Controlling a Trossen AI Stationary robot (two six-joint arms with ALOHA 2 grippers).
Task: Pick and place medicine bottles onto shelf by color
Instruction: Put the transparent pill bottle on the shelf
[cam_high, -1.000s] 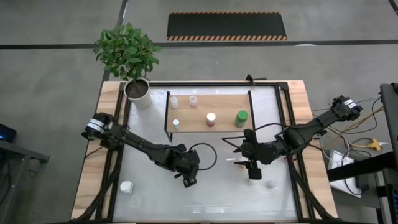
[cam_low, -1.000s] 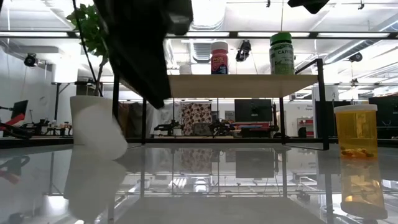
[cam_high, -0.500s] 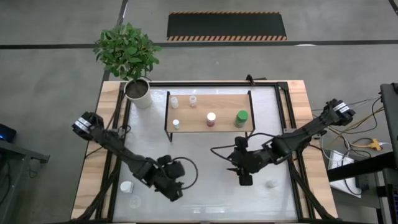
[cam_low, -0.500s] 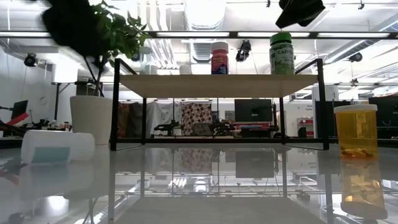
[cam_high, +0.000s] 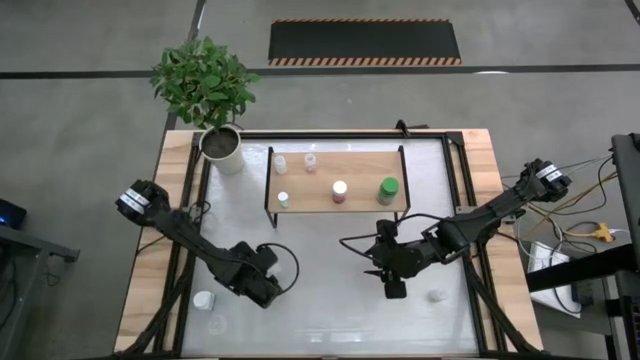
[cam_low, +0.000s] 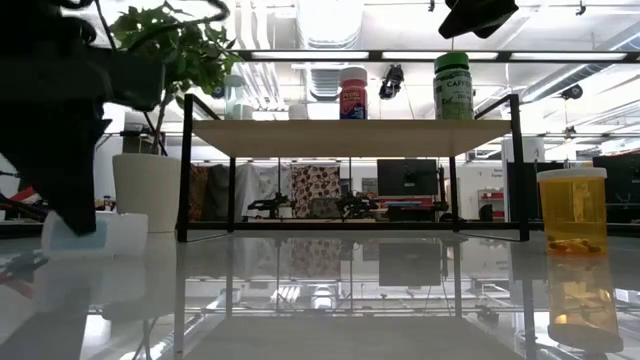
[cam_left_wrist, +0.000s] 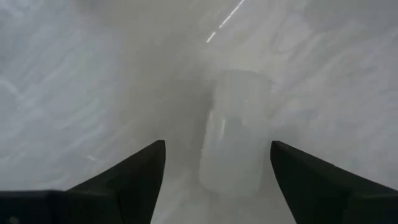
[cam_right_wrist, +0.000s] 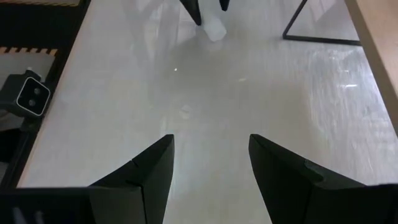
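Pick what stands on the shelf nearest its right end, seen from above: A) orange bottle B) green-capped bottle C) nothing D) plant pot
B: the high view shows the green-capped bottle standing nearest the right end of the shelf, with the red-labelled white-capped bottle beside it toward the middle; the low view shows the orange bottle standing on the table, not on the shelf.

In the left wrist view, a pale bottle (cam_left_wrist: 233, 134) ahead of the left gripper (cam_left_wrist: 217, 165) is badly blurred, so its label and cap cannot be made out. In the low view, part of a white bottle (cam_low: 110, 232) is hidden behind a dark blurred arm, and the right arm (cam_low: 478, 14) is cut off by the top edge. From above, labels on the shelf (cam_high: 335, 176) bottles are too small to be read
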